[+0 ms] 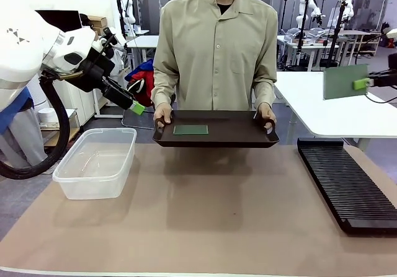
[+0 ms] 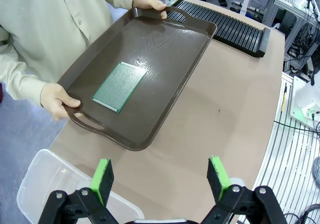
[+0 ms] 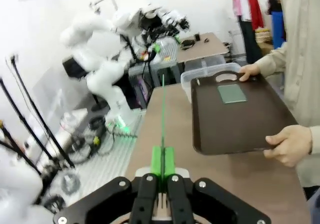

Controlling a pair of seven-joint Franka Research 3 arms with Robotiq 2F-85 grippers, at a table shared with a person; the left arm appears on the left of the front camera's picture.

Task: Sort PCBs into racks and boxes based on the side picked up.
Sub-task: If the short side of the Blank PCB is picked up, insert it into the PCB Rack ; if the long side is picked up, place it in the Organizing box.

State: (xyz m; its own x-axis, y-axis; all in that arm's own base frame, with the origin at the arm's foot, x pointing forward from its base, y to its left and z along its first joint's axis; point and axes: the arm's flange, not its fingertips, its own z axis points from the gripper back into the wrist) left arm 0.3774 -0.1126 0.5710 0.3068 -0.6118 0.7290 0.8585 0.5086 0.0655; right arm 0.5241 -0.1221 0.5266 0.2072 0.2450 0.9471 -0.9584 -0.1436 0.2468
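Green pads, right end effector (image 1: 363,83): closed flat on one edge of the held PCB (image 1: 344,82). The board stands upright in the air, high over the worktop's (image 1: 205,221) right side, above and beyond the rack (image 1: 347,184).
Left end effector (image 2: 162,176): jaws wide apart with nothing between them. It hangs above the box (image 1: 93,187) and looks down towards the tray (image 2: 165,48).
Second PCB (image 2: 120,86): lies flat on the tray, nearer one handle and clear of the rim.
Tray: dark brown, held level by the person's hands (image 1: 162,113) at both handles, just above the far edge of the worktop.
Box: clear tub on the left of the worktop. No board can be seen inside.
Rack: long, black and slotted, on the right of the worktop. The slots appear unfilled.
Step in hand: judged to be the carry of the first board to its place, with release not yet made.
Next move: likely a descent to the rack. It calls for the board's lower edge to line up with one narrow slot before the jaws part.
Risk: a tilted board could ride across the slot walls.
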